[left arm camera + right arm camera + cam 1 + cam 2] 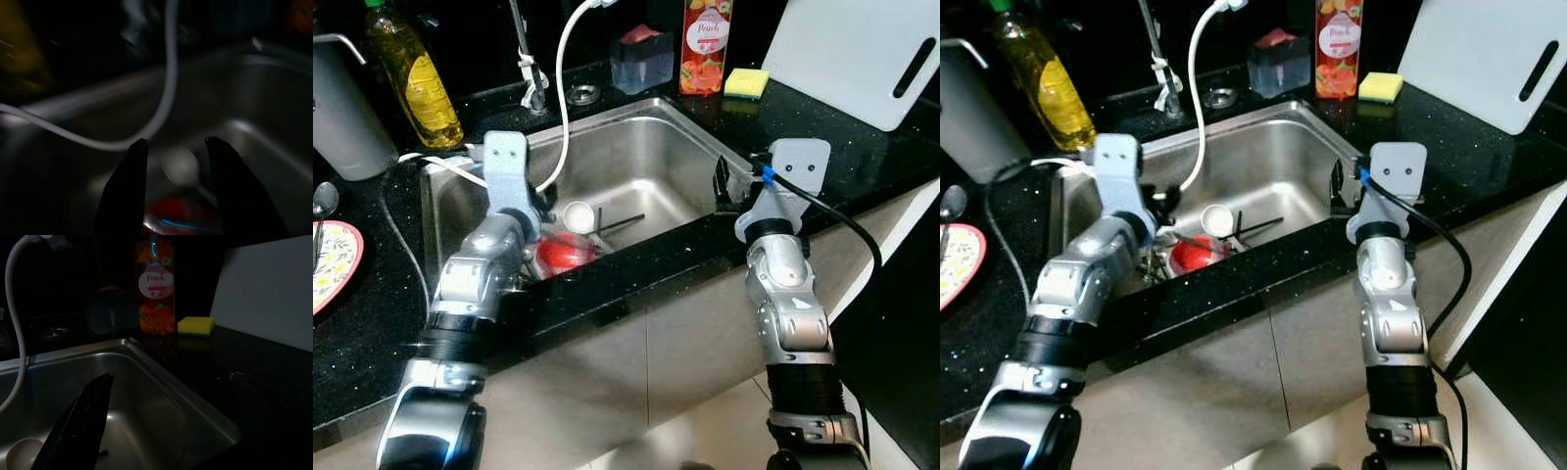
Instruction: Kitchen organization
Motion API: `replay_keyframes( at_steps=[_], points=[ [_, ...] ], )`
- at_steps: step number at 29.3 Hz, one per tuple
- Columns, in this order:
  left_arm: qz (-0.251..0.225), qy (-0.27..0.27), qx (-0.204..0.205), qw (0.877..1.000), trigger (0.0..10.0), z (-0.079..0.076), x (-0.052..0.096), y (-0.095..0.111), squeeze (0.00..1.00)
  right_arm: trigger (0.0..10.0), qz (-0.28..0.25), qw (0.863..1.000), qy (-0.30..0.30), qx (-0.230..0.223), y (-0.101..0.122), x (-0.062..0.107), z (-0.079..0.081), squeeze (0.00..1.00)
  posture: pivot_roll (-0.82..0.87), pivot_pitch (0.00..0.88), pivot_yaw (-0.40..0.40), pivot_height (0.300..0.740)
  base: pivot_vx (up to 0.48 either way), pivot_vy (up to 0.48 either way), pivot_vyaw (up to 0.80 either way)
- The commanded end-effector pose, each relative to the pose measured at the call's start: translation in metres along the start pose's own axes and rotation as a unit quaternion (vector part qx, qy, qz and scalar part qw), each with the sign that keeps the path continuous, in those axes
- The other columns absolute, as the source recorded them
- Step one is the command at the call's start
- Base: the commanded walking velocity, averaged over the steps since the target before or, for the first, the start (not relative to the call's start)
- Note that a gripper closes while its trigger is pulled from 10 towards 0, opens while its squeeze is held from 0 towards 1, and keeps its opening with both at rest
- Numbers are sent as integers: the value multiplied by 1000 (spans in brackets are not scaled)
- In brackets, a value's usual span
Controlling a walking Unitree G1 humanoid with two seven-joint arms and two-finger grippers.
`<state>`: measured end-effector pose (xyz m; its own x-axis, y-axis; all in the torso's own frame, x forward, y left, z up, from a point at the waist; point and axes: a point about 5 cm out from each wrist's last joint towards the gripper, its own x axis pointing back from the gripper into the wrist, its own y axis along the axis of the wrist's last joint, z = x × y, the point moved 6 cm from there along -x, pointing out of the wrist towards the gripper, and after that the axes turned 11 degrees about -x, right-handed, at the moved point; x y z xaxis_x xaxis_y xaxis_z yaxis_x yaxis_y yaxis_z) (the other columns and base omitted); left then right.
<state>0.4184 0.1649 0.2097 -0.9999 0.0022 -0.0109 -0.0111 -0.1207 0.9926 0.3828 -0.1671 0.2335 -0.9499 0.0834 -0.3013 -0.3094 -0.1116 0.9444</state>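
Note:
The steel sink (651, 157) holds a red dish (563, 255), a white round scoop-like piece (578, 215) and thin black utensils (622, 223). My left gripper (176, 143) is held above the sink's left side and is open. The white piece (180, 165) lies beyond the gap between its fingers, and the red dish (181, 220) lies just below. My right gripper (722, 181) hovers at the sink's right rim, over the basin. One of its black fingers (83, 426) shows in the right wrist view.
A white hose (563, 88) hangs from the faucet into the sink. On the black counter stand a yellow oil bottle (411, 73), a peach bottle (707, 44), a sponge (746, 82), a white cutting board (857, 54) and, at far left, a patterned plate (331, 264).

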Motion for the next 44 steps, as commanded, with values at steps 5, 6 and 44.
replay_keyframes(
  at_steps=[5,6,44],
  points=[
    [38,166,-39,985,10000,78,3,-7,0,10000,-5,1000,4,0,3,-3,2,0,-25,0,109,740,0,0,0],
    [66,195,-39,978,10000,93,6,-17,0,10000,-3,1000,4,3,2,-2,1,0,-27,0,110,740,0,0,0],
    [181,400,0,898,10000,274,73,-32,0,10000,-26,996,81,-24,37,-32,59,0,54,180,87,740,0,0,0]
  ],
)
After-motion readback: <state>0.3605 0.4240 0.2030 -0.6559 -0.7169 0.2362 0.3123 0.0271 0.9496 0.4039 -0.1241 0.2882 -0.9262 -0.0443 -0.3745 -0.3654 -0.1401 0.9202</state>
